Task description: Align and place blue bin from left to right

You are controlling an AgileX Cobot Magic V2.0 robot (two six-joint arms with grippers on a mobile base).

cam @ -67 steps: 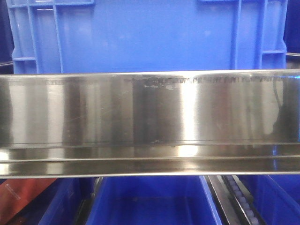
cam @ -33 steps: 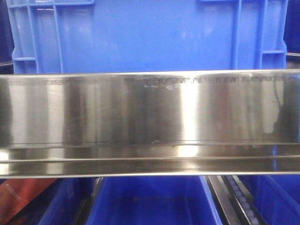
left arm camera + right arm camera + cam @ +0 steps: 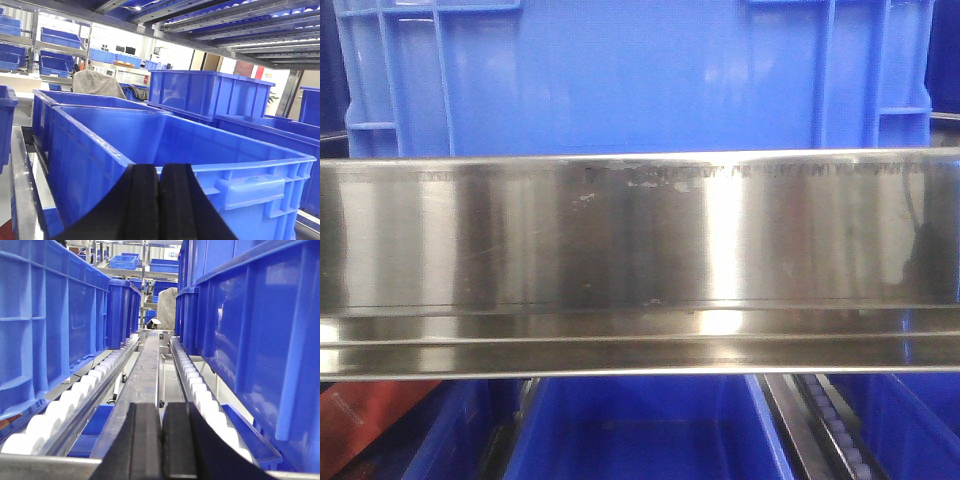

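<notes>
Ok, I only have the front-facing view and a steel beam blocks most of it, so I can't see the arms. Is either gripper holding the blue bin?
Observer: No. In the left wrist view the left gripper is shut on nothing, with the blue bin and its near rim straight ahead of it.
Operator: Anything inside that bin?
Observer: The part of its inside that shows is empty.
Operator: And the right arm?
Observer: The right gripper is shut too and holds nothing. It points along a metal rail between two roller tracks, with other blue bins on both sides.
</notes>
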